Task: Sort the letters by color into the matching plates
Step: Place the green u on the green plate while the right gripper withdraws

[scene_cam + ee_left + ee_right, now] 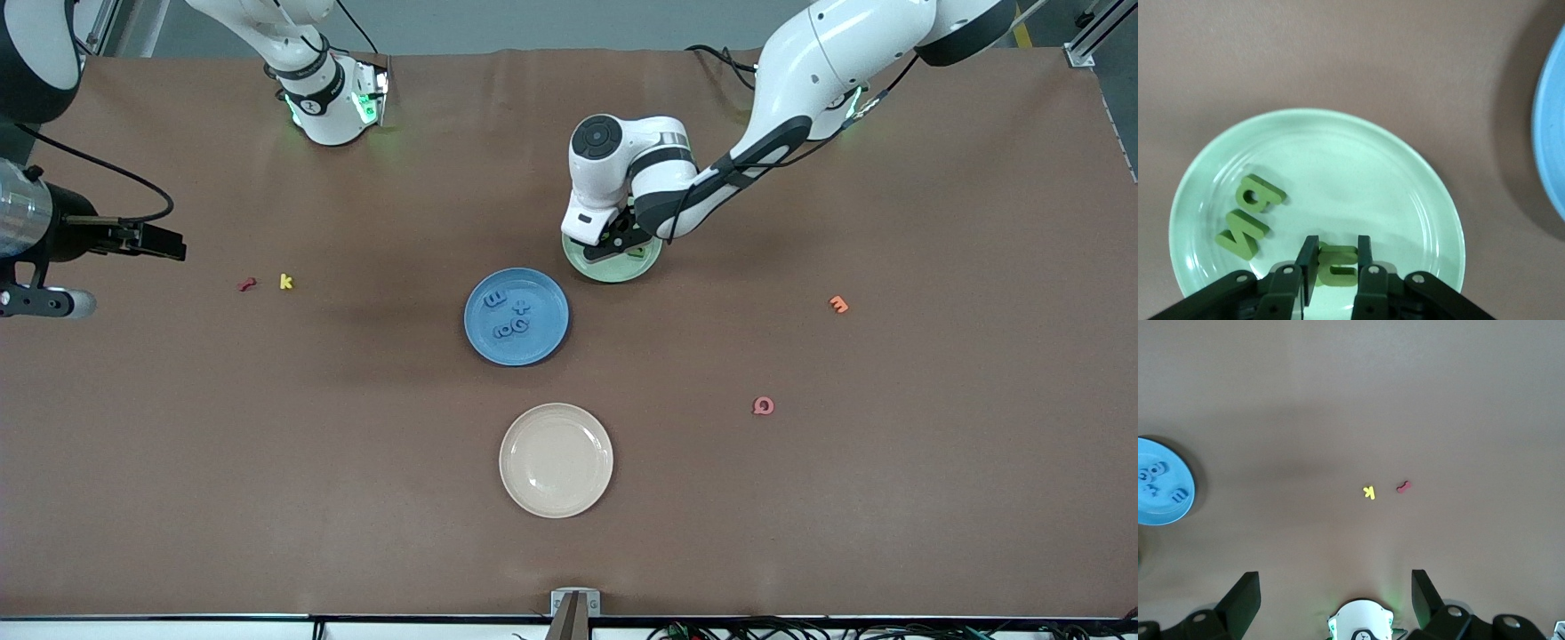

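Observation:
My left gripper is down in the pale green plate, which stands beside the blue plate on the side farther from the front camera. In the left wrist view the gripper is shut on a green letter just above the plate. Two more green letters lie in the plate. The blue plate at mid-table holds several blue letters. My right gripper is open and empty, waiting over the right arm's end of the table.
A cream plate stands nearer the front camera than the blue plate. A red letter and a yellow letter lie toward the right arm's end. An orange letter and a pink letter lie toward the left arm's end.

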Controlling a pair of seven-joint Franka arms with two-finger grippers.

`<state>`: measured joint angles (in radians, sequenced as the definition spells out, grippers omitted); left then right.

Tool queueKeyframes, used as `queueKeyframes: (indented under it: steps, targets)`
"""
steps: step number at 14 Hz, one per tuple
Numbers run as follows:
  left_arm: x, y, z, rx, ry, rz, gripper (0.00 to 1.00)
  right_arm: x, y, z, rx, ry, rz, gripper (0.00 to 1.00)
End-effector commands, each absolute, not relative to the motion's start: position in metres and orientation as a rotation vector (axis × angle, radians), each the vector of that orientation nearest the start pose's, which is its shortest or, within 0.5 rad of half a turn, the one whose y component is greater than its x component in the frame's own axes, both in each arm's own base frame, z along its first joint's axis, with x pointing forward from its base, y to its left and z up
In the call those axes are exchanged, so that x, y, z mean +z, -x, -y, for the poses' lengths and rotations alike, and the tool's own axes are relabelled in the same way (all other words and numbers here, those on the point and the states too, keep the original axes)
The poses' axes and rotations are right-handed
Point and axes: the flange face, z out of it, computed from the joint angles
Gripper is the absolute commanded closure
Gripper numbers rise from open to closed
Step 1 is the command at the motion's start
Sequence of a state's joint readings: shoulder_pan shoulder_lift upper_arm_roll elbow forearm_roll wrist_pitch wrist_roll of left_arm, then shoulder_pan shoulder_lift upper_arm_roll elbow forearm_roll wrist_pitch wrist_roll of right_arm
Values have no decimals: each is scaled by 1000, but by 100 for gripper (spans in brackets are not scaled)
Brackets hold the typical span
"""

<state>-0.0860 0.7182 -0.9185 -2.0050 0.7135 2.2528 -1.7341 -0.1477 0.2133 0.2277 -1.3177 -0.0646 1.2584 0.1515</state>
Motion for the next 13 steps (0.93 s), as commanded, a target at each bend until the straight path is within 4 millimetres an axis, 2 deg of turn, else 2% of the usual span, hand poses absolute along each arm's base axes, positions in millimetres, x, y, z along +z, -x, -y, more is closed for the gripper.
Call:
queueKeyframes:
  steps: [1,5,9,10,11,12,13]
  targets:
    - [214,-341,490,127,3041,538,82,620,-560,-25,399,3131,-120,0]
    - [220,-347,495,129,3064,563,82,624,-552,-27,381,3115,-95,0]
    - [218,-347,498,146,3074,568,77,632,-546,-11,346,3114,-48,0]
    - [217,-344,503,155,3079,555,63,633,-541,-9,327,3116,-46,0]
    - [217,-344,503,155,3081,543,36,636,-534,-9,296,3119,-44,0]
    - [218,-344,503,153,3084,534,0,635,-529,-6,274,3120,-54,0]
    - [219,-346,502,146,3085,539,0,635,-526,-3,262,3120,-59,0]
